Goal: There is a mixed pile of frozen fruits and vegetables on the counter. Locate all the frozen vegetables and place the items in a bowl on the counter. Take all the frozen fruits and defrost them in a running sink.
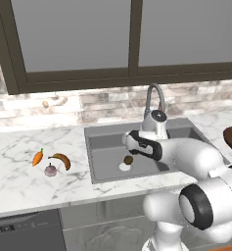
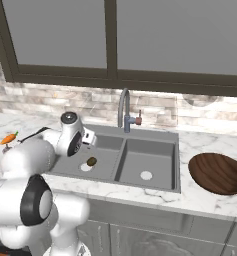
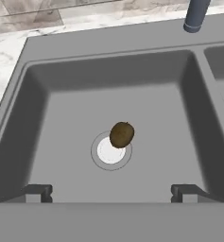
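The jaws (image 3: 111,191) stood wide apart and empty above the left basin of the sink (image 3: 52,118). Below them the kiwi (image 3: 122,134) lay on the drain's edge. Farther left on the tabletop (image 1: 19,166) sat the carrot (image 1: 37,158), banana (image 1: 61,160) and bulb (image 1: 50,170); the bowl (image 2: 219,173) was right of the sink.

Two base cameras looking forward and down from behind the arm, left and right, both showing the sink (image 1: 137,147), hand camera looking close, straight down into its left basin.
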Motion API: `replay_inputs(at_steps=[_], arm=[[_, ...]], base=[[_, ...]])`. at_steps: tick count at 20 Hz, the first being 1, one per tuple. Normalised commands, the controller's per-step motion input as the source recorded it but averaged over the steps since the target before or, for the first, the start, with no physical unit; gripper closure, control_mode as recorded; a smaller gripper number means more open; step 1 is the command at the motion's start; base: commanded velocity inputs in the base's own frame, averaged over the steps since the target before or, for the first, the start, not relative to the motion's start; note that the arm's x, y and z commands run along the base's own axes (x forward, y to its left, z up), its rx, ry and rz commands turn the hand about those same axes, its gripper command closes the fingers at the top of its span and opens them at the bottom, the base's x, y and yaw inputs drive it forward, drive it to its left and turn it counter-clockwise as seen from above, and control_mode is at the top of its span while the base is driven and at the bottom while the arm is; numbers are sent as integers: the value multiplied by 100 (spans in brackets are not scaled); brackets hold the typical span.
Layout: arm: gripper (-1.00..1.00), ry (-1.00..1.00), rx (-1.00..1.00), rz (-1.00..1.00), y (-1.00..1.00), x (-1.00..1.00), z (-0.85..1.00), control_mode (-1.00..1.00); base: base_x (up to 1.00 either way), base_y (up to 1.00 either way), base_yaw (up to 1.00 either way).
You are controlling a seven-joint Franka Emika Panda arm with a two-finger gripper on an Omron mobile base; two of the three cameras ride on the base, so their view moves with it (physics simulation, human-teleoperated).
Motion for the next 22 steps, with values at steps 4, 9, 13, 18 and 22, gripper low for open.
replay_inputs(at_steps=[4,9,13,18,22], arm=[[-100,-5,0,1,0,-34,39,-100],[-100,-4,0,1,0,-32,42,-100],[-100,-6,0,1,0,-34,42,-100],[-100,-8,0,2,0,-38,38,-100],[-100,-9,0,1,0,-40,36,-100]], base=[[0,0,0],[0,0,0],[0,0,0],[0,0,0],[0,0,0]])
